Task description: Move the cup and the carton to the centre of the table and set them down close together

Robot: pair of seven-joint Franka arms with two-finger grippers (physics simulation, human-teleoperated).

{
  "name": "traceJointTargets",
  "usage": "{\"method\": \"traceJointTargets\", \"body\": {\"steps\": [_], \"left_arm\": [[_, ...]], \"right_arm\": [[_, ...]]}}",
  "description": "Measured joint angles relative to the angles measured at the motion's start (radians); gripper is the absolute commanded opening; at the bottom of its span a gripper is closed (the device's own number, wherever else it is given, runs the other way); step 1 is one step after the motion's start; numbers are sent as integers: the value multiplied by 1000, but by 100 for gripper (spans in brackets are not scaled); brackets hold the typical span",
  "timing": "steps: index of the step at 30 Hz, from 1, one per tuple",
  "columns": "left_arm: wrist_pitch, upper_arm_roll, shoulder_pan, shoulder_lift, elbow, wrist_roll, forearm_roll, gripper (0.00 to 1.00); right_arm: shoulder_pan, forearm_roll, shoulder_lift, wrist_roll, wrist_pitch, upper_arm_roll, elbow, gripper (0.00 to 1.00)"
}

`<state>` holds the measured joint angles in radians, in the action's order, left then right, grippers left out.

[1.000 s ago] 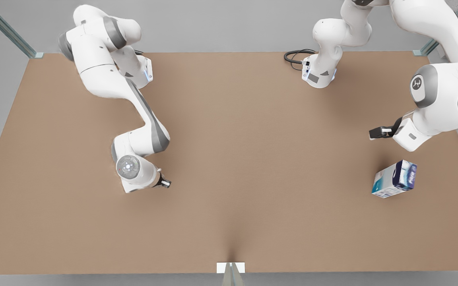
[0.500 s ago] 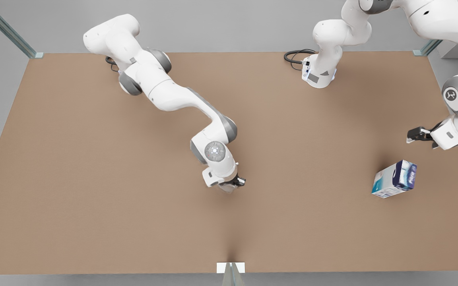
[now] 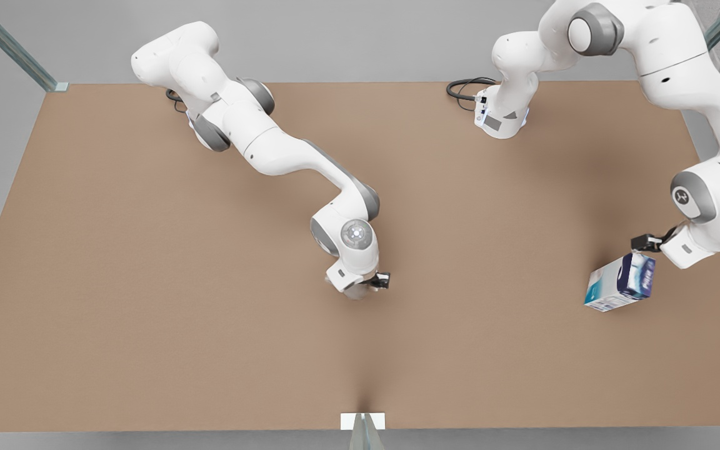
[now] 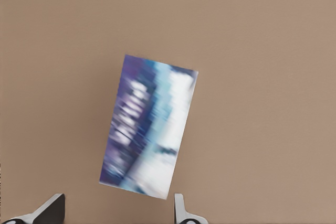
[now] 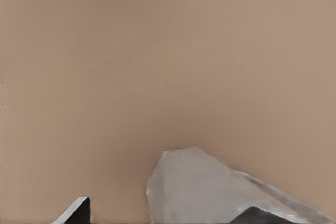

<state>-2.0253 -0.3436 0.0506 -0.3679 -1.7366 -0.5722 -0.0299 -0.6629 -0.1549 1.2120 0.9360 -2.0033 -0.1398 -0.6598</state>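
Observation:
The white, teal and navy carton (image 3: 621,282) lies on the brown table (image 3: 147,281) near the front view's right edge. My left gripper (image 3: 644,242) hovers just behind the carton's top corner. In the left wrist view the carton (image 4: 149,129) lies below the left gripper (image 4: 116,213), which is open, its fingertips (image 4: 52,209) spread wider than the carton. My right gripper (image 3: 377,281) is at the table's centre, open at the silvery-grey faceted cup (image 3: 354,291). The right wrist view has the cup (image 5: 210,187) between the fingers (image 5: 79,209), above bare table.
The two arm bases stand at the table's far edge, with a black cable (image 3: 463,89) by the one at the front view's right. A small white bracket (image 3: 362,420) sits at the middle of the near edge.
The right arm has swung from the front view's left to the table's centre, carrying the cup. The left gripper has moved right and down to the carton. The carton has not moved.

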Motion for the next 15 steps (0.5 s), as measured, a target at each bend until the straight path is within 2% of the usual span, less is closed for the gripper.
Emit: {"method": "traceJointTargets", "body": {"steps": [3,13,15], "left_arm": [[-42,2,-3,-18,3,0,-9,100],[-47,3,-6,-63,23,32,-85,100],[-47,3,-7,-67,23,32,-88,100]], "right_arm": [[0,3,0,10,-92,0,-3,100],[-5,6,-7,48,-72,-28,-2,100],[-1,7,-26,50,-21,-40,2,100]]}}
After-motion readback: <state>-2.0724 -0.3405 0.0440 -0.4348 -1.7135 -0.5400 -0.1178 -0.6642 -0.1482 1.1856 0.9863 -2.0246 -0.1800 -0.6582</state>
